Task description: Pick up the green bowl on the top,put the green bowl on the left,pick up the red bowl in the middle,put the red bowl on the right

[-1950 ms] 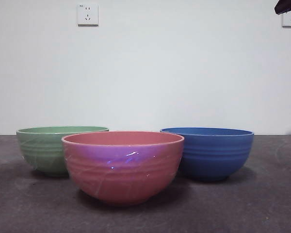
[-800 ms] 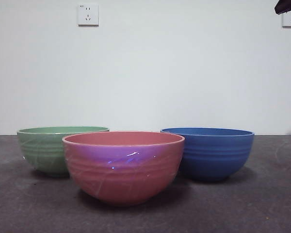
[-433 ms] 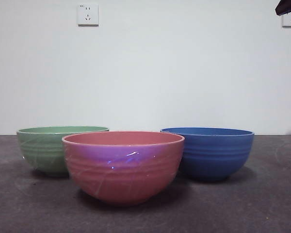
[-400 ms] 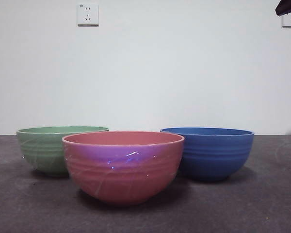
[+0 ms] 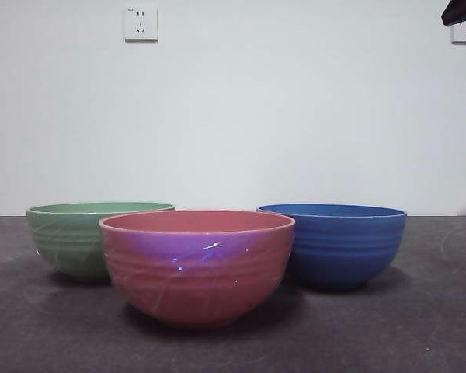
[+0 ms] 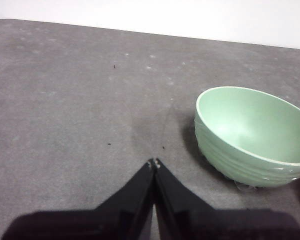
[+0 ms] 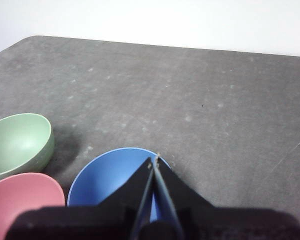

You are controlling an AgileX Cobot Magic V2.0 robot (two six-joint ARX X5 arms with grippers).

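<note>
In the front view the green bowl (image 5: 71,239) stands on the table at the left, the red bowl (image 5: 197,266) stands nearest in the middle, partly in front of it. My left gripper (image 6: 154,163) is shut and empty, held above bare table beside the green bowl (image 6: 250,135). My right gripper (image 7: 154,161) is shut and empty, held above the blue bowl, with the green bowl (image 7: 17,142) and the red bowl (image 7: 22,205) off to one side. In the front view only a black arm tip (image 5: 460,11) shows at the top right corner.
A blue ribbed bowl (image 5: 343,245) stands to the right of the red bowl; it also shows in the right wrist view (image 7: 107,177). The dark grey table (image 5: 419,326) ends at a white wall with two sockets (image 5: 140,23).
</note>
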